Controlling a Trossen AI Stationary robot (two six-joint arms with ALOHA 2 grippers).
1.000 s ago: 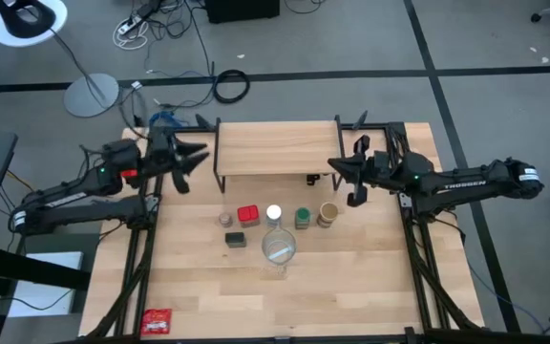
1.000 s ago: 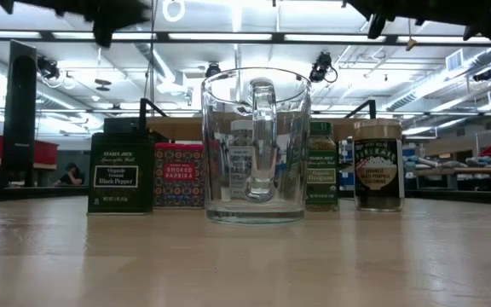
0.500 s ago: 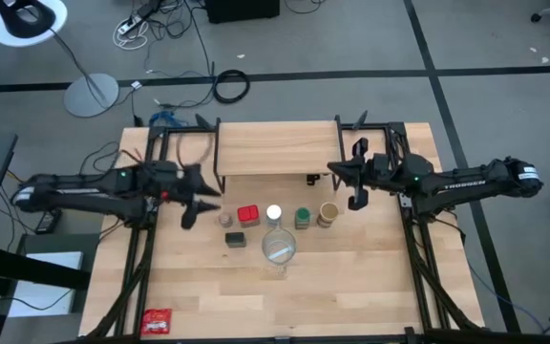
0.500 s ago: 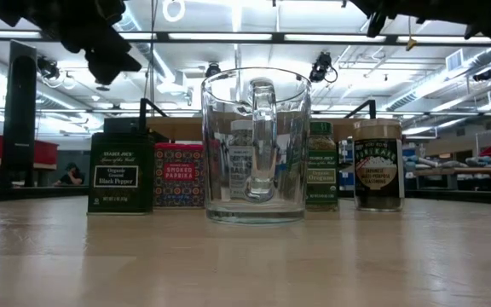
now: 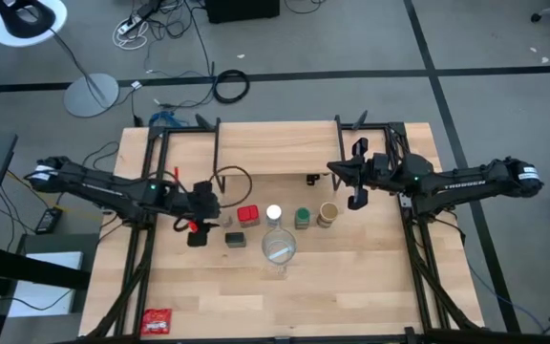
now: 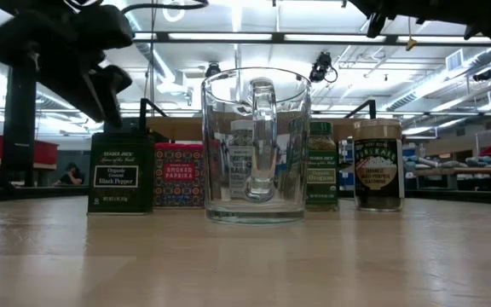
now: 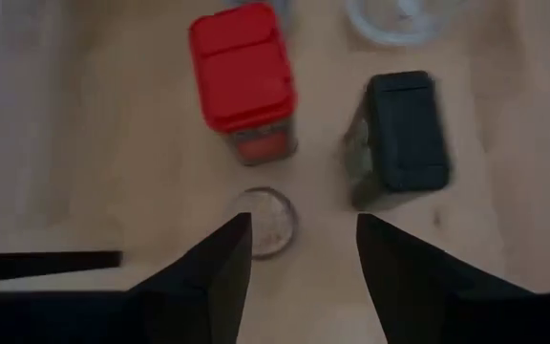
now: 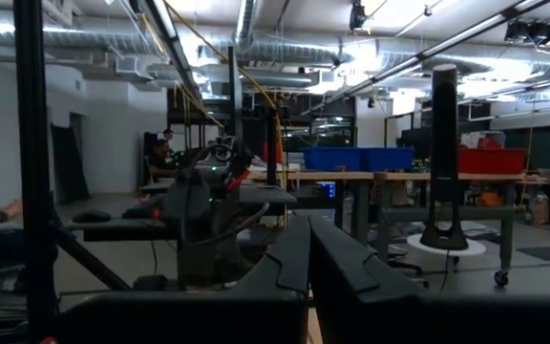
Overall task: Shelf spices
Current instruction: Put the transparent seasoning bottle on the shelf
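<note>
Hovering left hand (image 7: pixel 299 250), fingers spread and empty, over tiny jar (image 7: pixel 264 221) at centre-left, risks knocking red tin (image 7: pixel 243 81) just beside; right hand (image 5: pixel 356 173) clenched, waiting.

Grey floor (image 5: pixel 370 38) strewn with cables (image 5: pixel 231 86) surrounded the table, and exposed ducts (image 8: pixel 285 48) (with strip lights) crossed the ceiling.

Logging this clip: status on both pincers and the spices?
Left pincer open, above tiny brownish jar. Right pincer shut, waiting beside shelf. Six spices on table, none shelved. Glass pitcher near them.
</note>
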